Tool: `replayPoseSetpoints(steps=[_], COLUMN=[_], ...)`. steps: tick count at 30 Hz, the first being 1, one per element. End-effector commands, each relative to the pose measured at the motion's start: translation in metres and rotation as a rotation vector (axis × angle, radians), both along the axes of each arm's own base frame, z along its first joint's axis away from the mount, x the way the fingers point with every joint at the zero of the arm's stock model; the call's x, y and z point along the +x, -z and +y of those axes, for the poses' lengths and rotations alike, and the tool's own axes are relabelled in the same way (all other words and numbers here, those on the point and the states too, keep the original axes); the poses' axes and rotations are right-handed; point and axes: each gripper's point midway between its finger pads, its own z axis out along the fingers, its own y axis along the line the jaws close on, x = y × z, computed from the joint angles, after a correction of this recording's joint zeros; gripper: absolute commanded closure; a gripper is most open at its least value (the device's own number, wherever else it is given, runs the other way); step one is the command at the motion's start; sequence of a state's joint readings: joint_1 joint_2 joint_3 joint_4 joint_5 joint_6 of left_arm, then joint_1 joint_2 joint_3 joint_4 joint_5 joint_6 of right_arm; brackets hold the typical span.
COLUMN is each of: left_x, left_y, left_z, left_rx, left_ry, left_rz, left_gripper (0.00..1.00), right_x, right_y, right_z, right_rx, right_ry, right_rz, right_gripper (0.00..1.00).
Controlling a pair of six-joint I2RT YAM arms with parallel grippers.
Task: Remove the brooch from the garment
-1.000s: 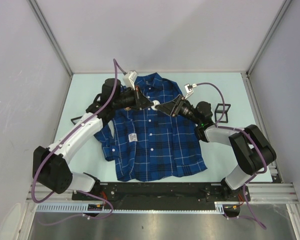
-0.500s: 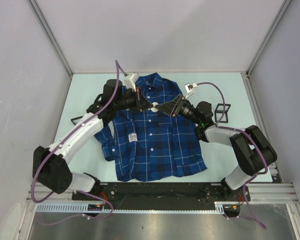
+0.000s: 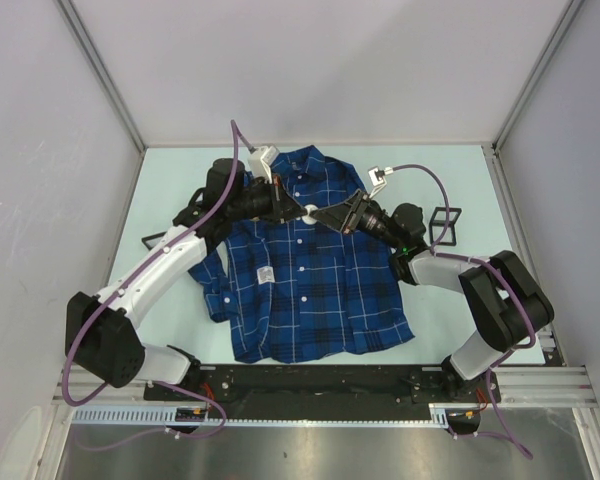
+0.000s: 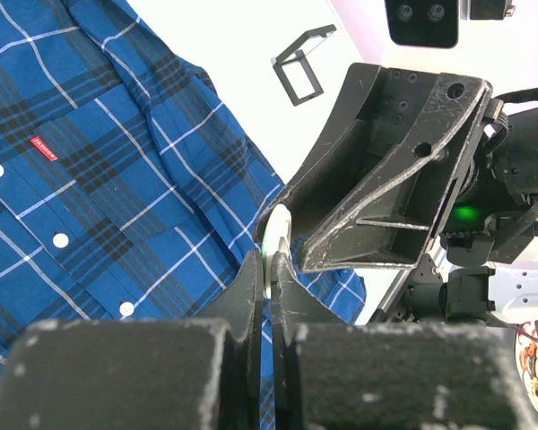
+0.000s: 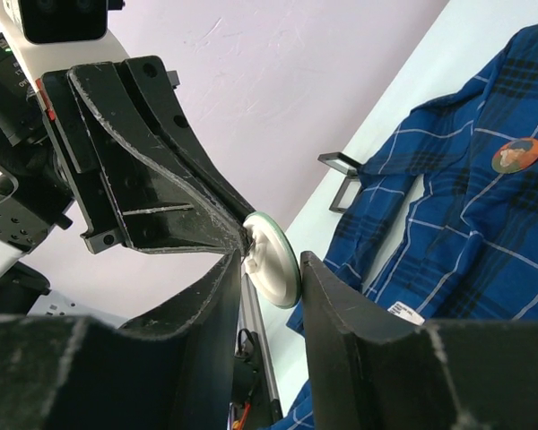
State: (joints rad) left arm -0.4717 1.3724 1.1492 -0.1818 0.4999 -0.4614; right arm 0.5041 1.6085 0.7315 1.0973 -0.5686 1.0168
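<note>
On the pale desk (image 3: 160, 190) the plaid garment (image 3: 310, 290) is spread beneath the jaws; a white brooch (image 5: 271, 262) is pinched in the left jaws — between the parted right jaws.

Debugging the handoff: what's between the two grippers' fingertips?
A round white disc, probably the brooch, pinched by the left gripper; clearest in the right wrist view.

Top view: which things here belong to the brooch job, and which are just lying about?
Part of the job:
- garment
- white disc, pinched by the left gripper, with the right gripper open around it
- orange brooch on the garment

Lying about:
- black wire frame, right of the garment
- second black frame, left of it
</note>
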Motion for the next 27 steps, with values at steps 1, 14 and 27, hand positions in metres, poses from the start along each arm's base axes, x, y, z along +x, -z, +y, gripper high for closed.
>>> replayPoseSetpoints(steps=[1,14,27], left_x=[-0.0023,-0.0036,-0.0095], left_y=[-0.0334,-0.0318,-0.0381], left_z=[-0.0047,-0.0065,-0.0106], left_rx=[-0.04,-0.032,-0.048], left_ry=[0.024,0.03,0.056], left_rz=[-0.094,-0.094,-0.111], left_gripper=[1.0,1.0,1.0], right_x=[-0.0026,-0.0037,-0.0046], right_y=[-0.0271,-0.0278,-0.0254], right_z=[0.0023,0.0028,0.006], right_rx=[0.039,0.042,0.035], right_ry=[-0.015,-0.023,-0.036], right_rz=[-0.096,-0.098,-0.106], right_gripper=[0.64,0.62,0.72])
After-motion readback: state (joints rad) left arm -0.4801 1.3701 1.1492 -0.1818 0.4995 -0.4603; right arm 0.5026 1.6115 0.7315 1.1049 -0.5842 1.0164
